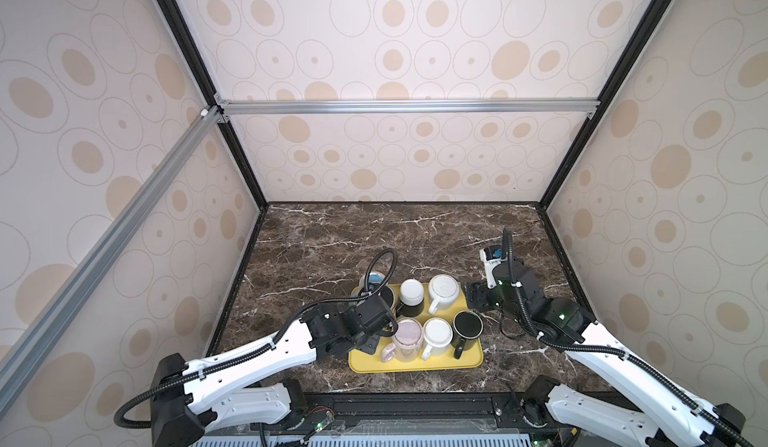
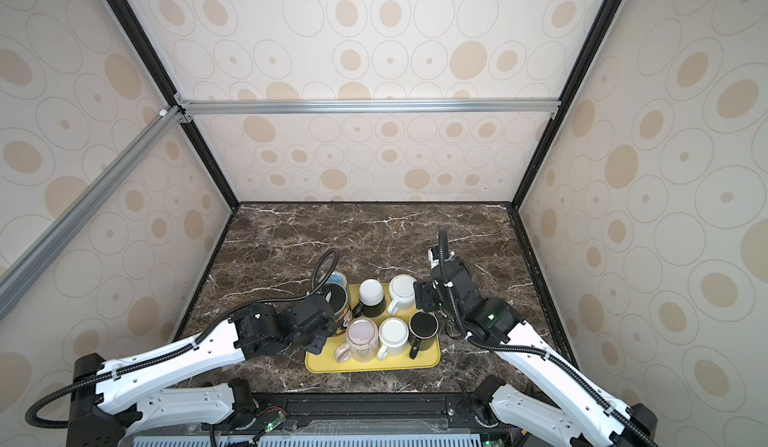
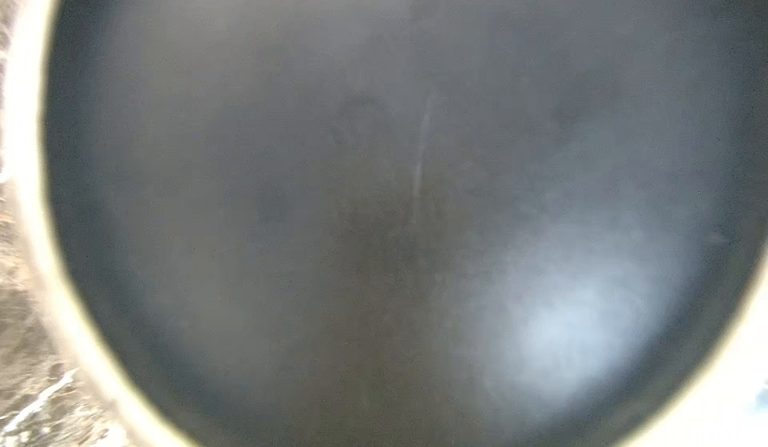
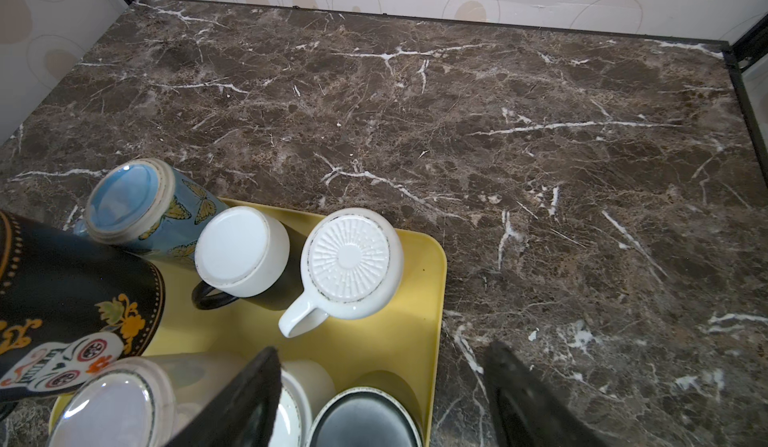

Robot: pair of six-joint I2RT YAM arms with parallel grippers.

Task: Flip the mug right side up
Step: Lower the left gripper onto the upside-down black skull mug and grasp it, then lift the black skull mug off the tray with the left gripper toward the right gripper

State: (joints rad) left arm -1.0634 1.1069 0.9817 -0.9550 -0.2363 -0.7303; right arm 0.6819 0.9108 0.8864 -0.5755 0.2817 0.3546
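Black skull-painted ceramic mug hangs tilted over the yellow plastic tray's far-left corner, gripped by the closed left end effector, right end effector open at the tray's right edge; mid-flip, I judge, needing further rotation before setting down.

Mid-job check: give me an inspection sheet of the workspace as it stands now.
Surface: brown marble tabletop carrying a yellow tray.
Job's things: black skull mug lifted and tilted, its base towards the left wrist camera.
Clutter: other mugs crowd the tray, most base-up; blue butterfly mug base-up at the tray's far corner.
Grippers: left gripper shut on the skull mug; right gripper open, empty.
Cables: black conduit loops off each wrist; no snag seen.
Surroundings: patterned walls, frame rail.
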